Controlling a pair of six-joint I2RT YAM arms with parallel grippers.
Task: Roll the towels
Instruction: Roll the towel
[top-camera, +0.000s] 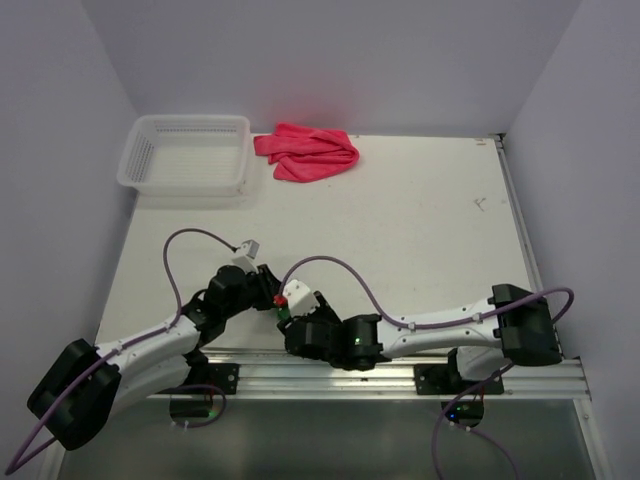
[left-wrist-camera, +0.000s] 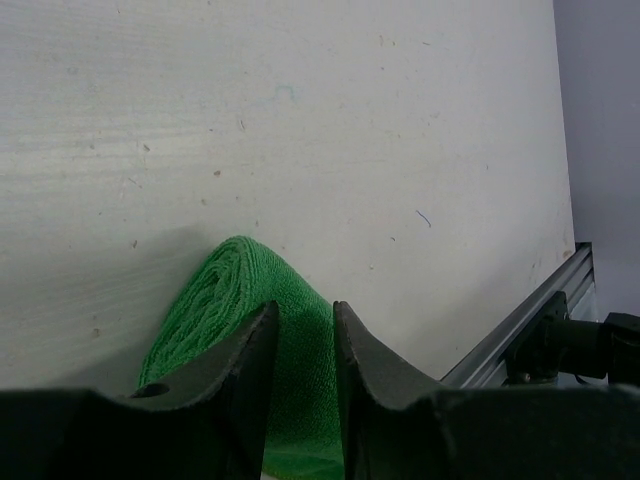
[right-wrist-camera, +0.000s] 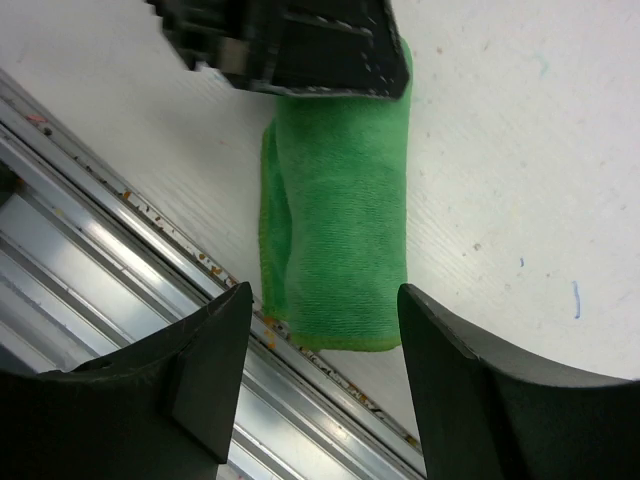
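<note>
The white tabletop carries everything. A white plastic basket stands in its far left corner. Just right of it, a pink towel lies in a loose heap against the far edge.

The green towel is well apart from both. It lies folded into a narrow strip at the near edge, close beside the aluminium rail, roughly midway between the two arm bases and under their wrists.

The right pincer hangs over the near end of that strip. Its fingers are spread wide, wider than the strip, and hold nothing.

The left pincer sits at the far end, nearly closed. A raised hump of green cloth fills the thin gap between its fingers, so it seems to have the fabric pinched.

The cloth looks like light, soft terry with no stiffness. It will likely sag and unfold wherever it is not held, and a loose roll may spring open. The nap should give the fingers good friction, though the strip may slide on the smooth tabletop rather than turn over.

The best hold is probably across the full thickness of the folded end, gathering every layer. Taking only the top ply would likely peel it away. Both towels are tough and need no gentle handling.
</note>
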